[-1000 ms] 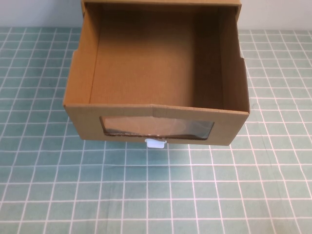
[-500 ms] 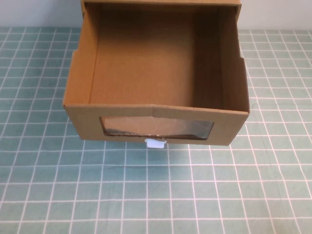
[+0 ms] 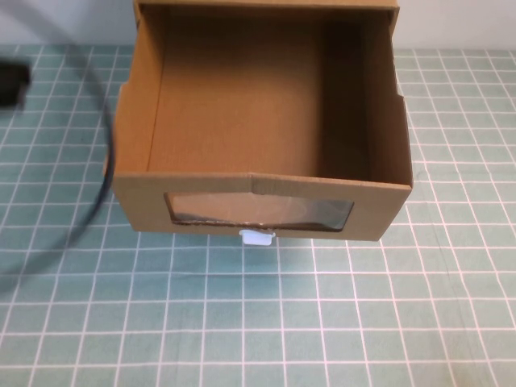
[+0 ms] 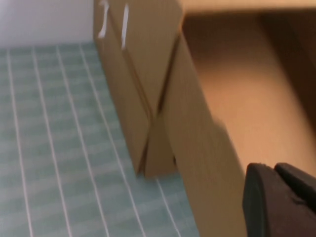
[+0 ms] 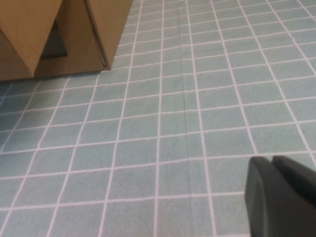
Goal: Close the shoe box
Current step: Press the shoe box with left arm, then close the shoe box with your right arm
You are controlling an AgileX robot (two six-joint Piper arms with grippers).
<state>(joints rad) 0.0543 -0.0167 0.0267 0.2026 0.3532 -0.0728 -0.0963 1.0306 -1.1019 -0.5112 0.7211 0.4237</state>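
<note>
The shoe box is brown cardboard, and its drawer is pulled out toward the near side, empty inside. Its front has a clear window with a small white pull tab below it. In the left wrist view, my left gripper is shut and empty, close beside the drawer's left side wall, near where it leaves the outer sleeve. In the high view only a blurred dark part of the left arm shows. My right gripper is shut and empty, low over the mat, well away from the box.
A green mat with a white grid covers the table. A blurred dark cable curves along the box's left side. A pale wall stands behind the box.
The left arm and its cable have come into the high view at the left edge, beside the box. The box has not moved.
</note>
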